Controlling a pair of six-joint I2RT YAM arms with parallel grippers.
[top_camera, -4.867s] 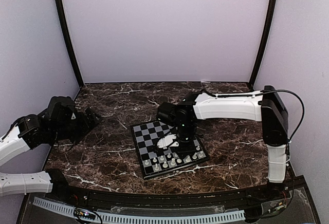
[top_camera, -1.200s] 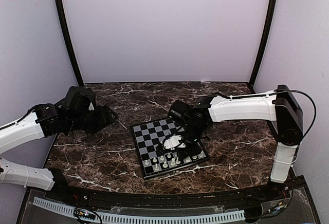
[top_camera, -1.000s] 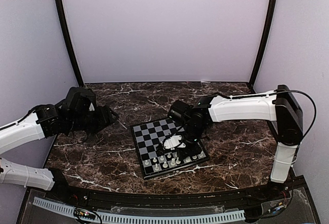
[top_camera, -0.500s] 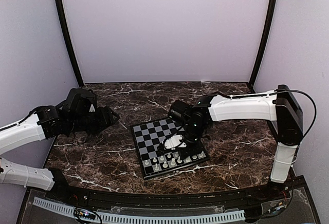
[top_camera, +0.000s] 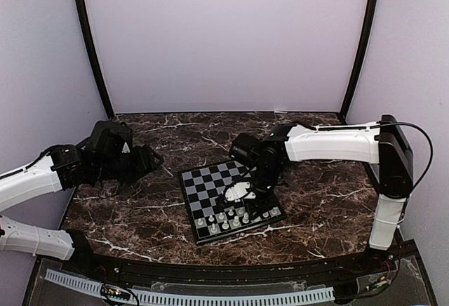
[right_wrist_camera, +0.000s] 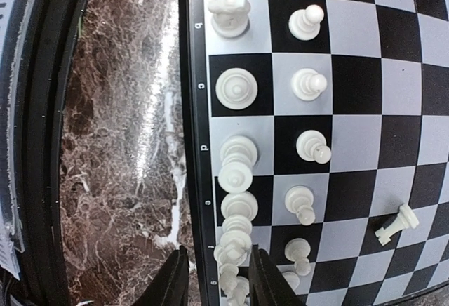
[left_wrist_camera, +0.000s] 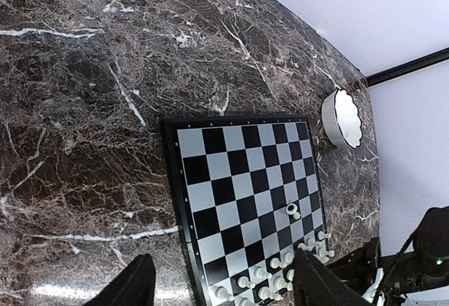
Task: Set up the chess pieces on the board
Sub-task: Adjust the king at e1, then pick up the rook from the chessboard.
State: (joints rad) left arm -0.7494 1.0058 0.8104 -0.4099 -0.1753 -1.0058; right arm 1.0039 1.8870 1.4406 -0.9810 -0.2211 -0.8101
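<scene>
Standing inside parted right pincer (right_wrist_camera: 217,285): edge-row chess pieces (right_wrist_camera: 235,239) on board (right_wrist_camera: 365,81).

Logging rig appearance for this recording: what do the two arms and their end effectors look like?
The left arm and right arm share the same build: smooth white link shells joined by bulky black joint housings. A thin black cable loops out beside the right arm's upright section. The left end effector and right end effector each have two plain black fingers. No markings are legible.

Chess pieces (right_wrist_camera: 236,88) along the near edge of the board (left_wrist_camera: 231,180); bowl (left_wrist_camera: 342,118) beside its far right corner.
</scene>
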